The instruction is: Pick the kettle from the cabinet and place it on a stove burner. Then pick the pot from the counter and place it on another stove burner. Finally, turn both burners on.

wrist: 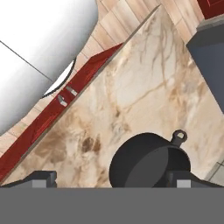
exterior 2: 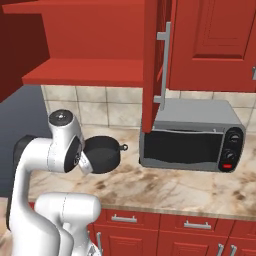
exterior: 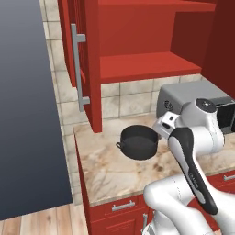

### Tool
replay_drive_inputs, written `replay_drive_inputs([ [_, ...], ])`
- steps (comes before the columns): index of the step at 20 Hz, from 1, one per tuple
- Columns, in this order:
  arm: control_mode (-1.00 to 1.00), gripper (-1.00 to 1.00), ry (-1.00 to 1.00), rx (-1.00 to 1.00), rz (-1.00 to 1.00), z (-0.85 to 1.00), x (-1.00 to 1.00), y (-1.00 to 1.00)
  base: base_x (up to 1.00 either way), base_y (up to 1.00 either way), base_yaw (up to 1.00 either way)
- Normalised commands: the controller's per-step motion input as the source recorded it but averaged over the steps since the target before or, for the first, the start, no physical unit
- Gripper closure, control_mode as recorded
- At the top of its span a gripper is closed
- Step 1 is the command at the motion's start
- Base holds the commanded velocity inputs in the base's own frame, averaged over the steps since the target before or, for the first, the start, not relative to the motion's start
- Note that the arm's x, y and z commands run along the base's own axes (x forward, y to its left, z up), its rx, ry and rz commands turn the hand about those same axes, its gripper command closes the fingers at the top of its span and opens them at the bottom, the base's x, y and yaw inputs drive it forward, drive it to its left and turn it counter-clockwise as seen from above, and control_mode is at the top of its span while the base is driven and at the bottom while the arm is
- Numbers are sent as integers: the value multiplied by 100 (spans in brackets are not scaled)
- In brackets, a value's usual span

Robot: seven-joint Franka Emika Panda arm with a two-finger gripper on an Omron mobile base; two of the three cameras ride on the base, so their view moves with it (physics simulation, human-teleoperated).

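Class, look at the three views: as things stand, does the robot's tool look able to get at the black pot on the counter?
Probably yes. The pot sits open on the counter, nothing over it. In the hand view the tool hangs just above, fingertips spread, one at the pot's rim, the other over bare stone.

Pot: squat, round, black, upright, empty, one small loop handle visible on its side. It stands on the beige marbled counter, toward the back wall and the left edge. Cabinet: red, door open, long grey bar handle, shelf bare.
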Motion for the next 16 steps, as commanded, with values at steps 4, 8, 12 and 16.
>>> replay_drive_inputs([
  [4,-100,-100,6,0,-2,-19,29,0,0,0,0],
  [8,-100,-100,7,0,-1,-18,33,0,0,0,0],
  [12,-100,-100,10,-2,-2,-19,34,0,0,0,0],
  [16,-100,-100,8,-4,-1,-22,30,0,0,0,0],
])
